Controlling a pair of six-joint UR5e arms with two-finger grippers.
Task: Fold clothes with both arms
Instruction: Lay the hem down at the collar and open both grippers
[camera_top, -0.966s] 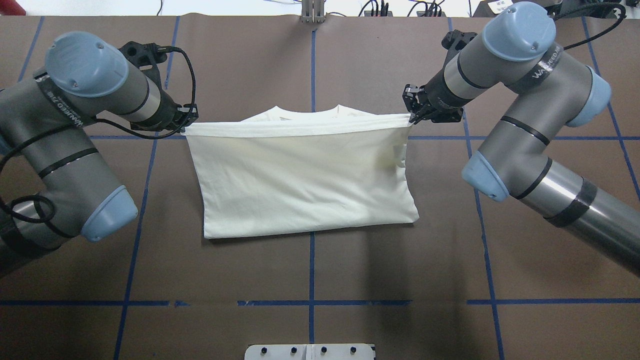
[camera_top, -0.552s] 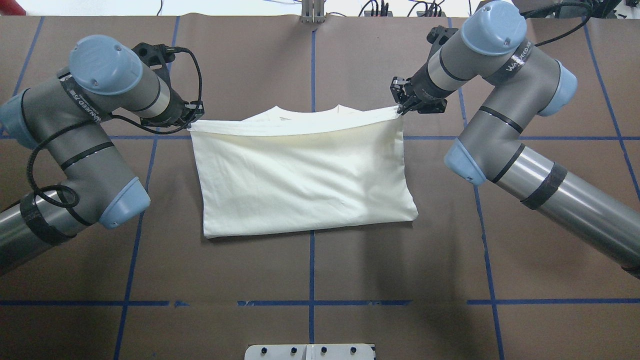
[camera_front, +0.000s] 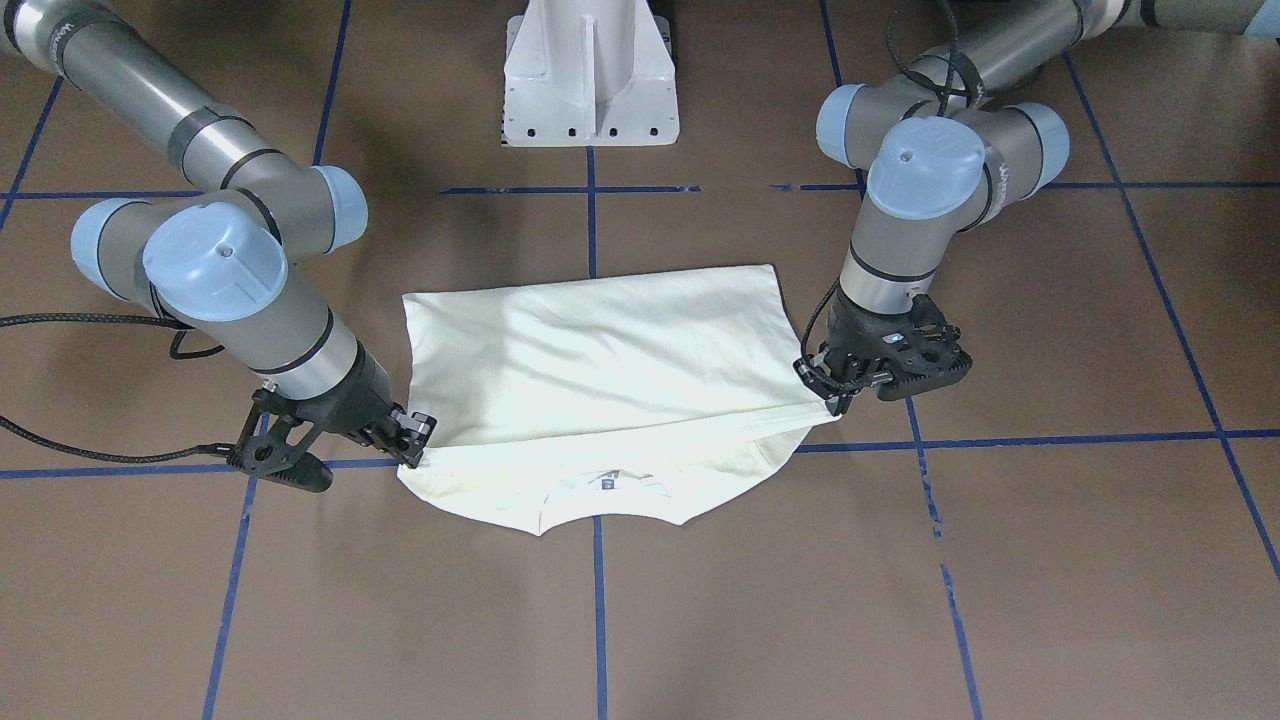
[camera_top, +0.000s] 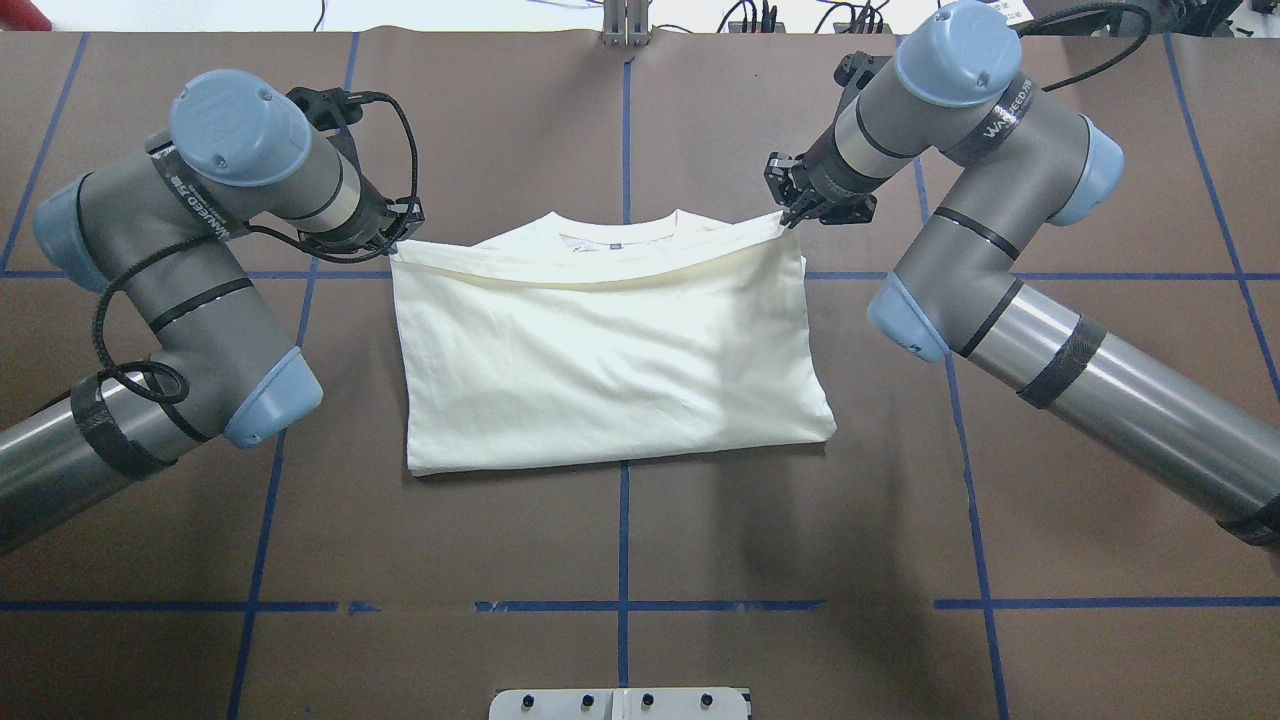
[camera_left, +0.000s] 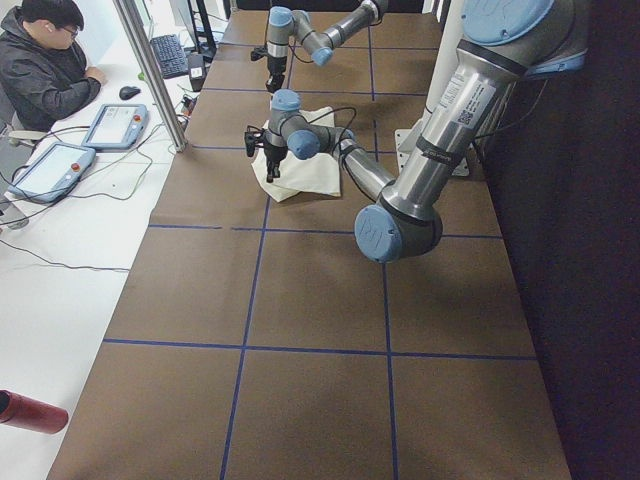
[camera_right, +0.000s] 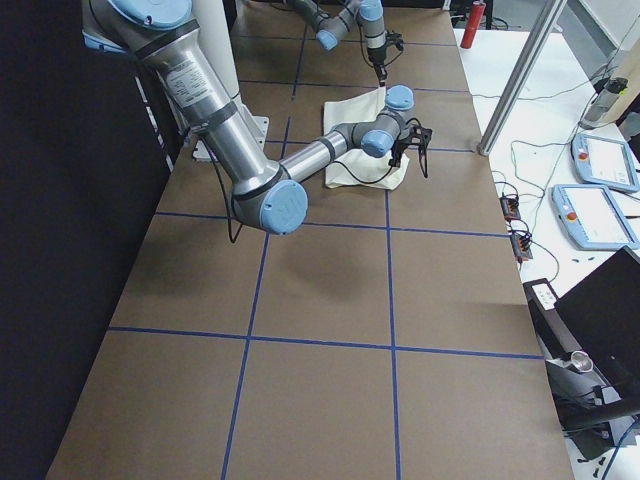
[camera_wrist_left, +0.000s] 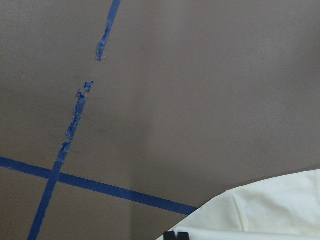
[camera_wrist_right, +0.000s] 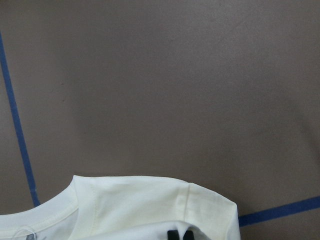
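Observation:
The cream T-shirt (camera_top: 610, 350) lies on the brown table, folded over with its plain side up. Its collar (camera_top: 615, 232) peeks out at the far edge, and a small print shows just inside it. My left gripper (camera_top: 398, 238) is shut on the folded layer's far left corner. My right gripper (camera_top: 790, 215) is shut on the far right corner. Both hold that edge just above the collar. In the front-facing view the left gripper (camera_front: 830, 400) is on the right and the right gripper (camera_front: 415, 450) on the left. The wrist views show the fingertips (camera_wrist_left: 176, 235) (camera_wrist_right: 180, 235) over the shirt (camera_wrist_left: 270, 210) (camera_wrist_right: 150, 205).
The white pedestal base (camera_front: 590, 90) stands at the robot's side of the table. Blue tape lines (camera_top: 622, 600) cross the brown surface. An operator (camera_left: 45, 60) sits beyond the far edge beside tablets (camera_left: 115, 125). A metal post (camera_left: 150, 70) stands at that edge.
Both grippers have moved away from the robot and inward with the held edge, bringing it closer to the collar. The edge between them now sags slightly.

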